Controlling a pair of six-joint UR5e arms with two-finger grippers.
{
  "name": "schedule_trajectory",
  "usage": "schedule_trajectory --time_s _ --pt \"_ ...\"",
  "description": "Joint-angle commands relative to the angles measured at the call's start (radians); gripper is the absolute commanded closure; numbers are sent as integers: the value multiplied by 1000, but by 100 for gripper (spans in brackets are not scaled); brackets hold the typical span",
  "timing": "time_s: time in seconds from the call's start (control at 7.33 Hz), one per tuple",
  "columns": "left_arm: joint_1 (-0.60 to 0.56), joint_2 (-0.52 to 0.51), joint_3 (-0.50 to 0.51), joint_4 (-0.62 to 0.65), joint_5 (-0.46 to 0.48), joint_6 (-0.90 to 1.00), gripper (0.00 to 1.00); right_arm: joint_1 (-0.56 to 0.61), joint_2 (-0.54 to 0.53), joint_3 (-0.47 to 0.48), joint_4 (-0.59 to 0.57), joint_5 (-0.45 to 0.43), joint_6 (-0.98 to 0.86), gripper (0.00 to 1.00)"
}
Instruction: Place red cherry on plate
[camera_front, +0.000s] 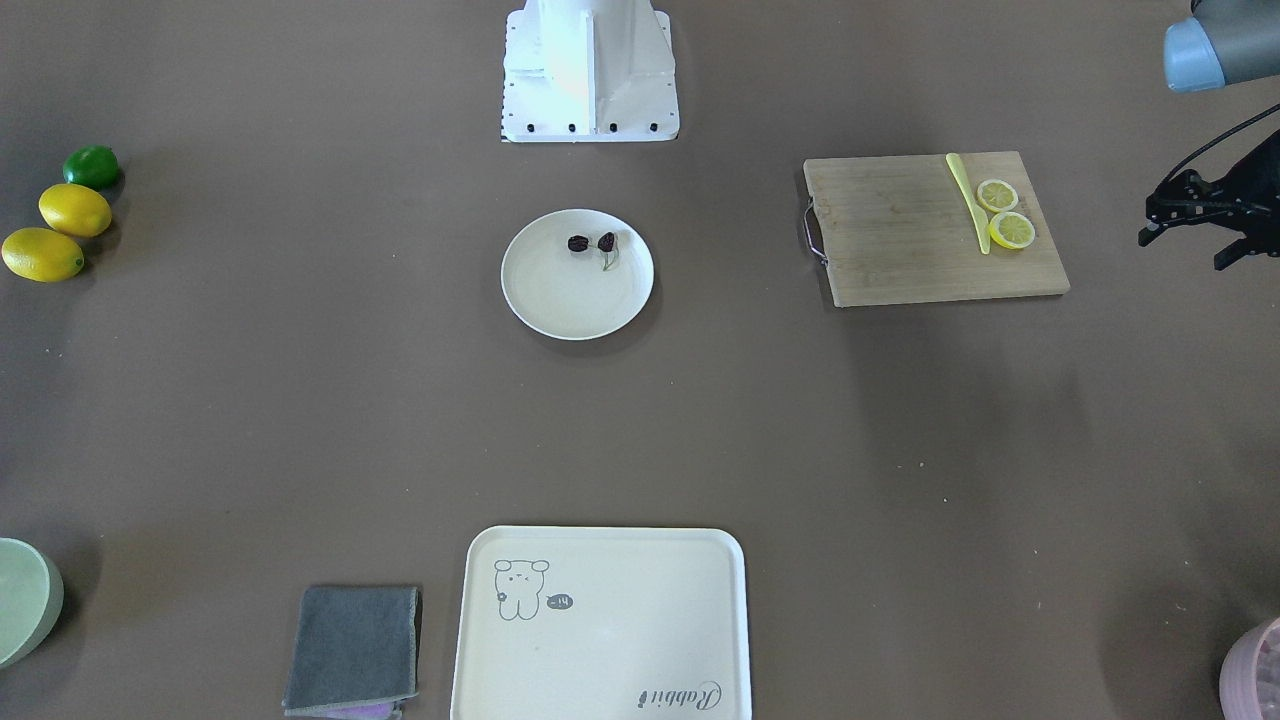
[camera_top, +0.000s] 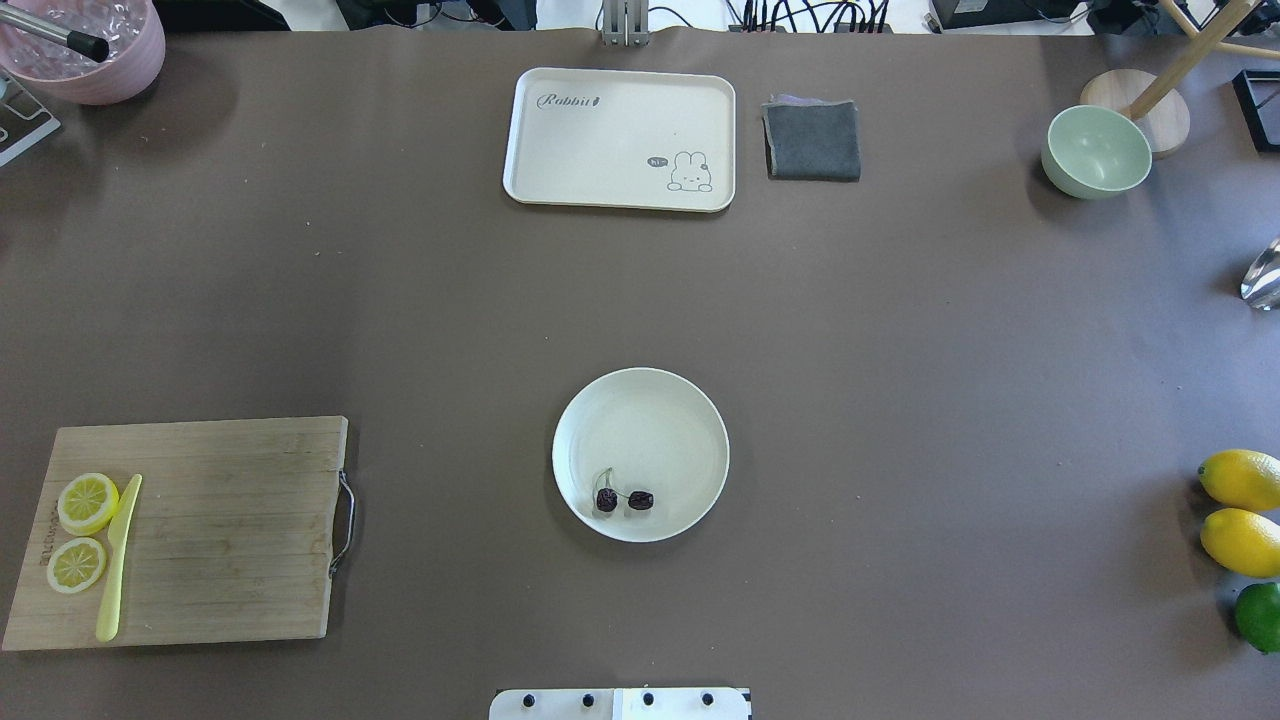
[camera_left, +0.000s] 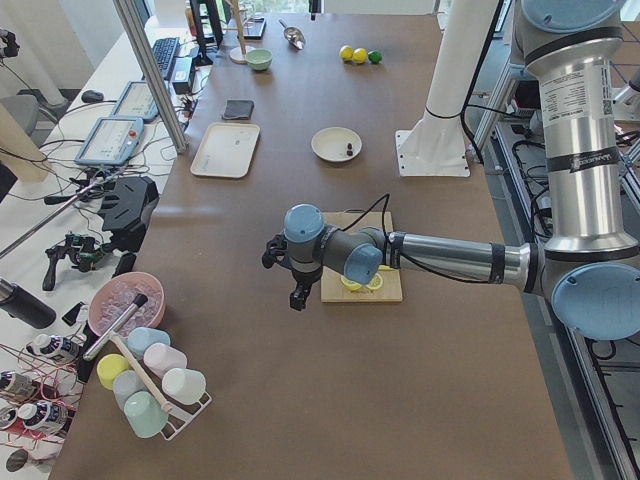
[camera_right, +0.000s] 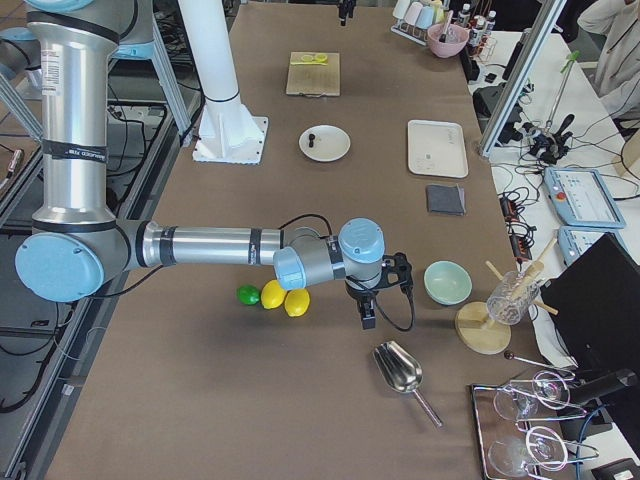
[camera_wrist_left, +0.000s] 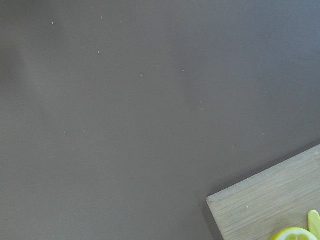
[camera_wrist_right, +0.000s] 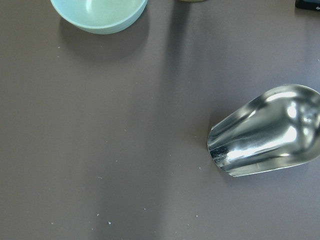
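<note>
Front-facing: red cherry (camera_front: 592, 243) lies on plate (camera_front: 560, 305), near its robot-side rim. Left end effector (camera_front: 1190, 235) at frame edge, past cutting board (camera_front: 900, 240); fingers apart.
Overhead: red cherry inside plate, robot-side half.
Left side: left end effector hangs off the cutting board's end.
Right side: right end effector (camera_right: 372, 298) above surface (camera_right: 300, 400), between lemons (camera_right: 285, 300) and green bowl (camera_right: 447, 282); apart or together cannot be told.
</note>
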Motion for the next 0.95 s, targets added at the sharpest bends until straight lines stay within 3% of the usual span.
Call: schedule_trajectory --time_s 0.0,0.82 --pt "0 0 9 1 1 1 2 0 -2 5 0 1 0 0" --pt "-2 -1 -18 0 0 5 2 3 -2 15 0 -2 0 0"
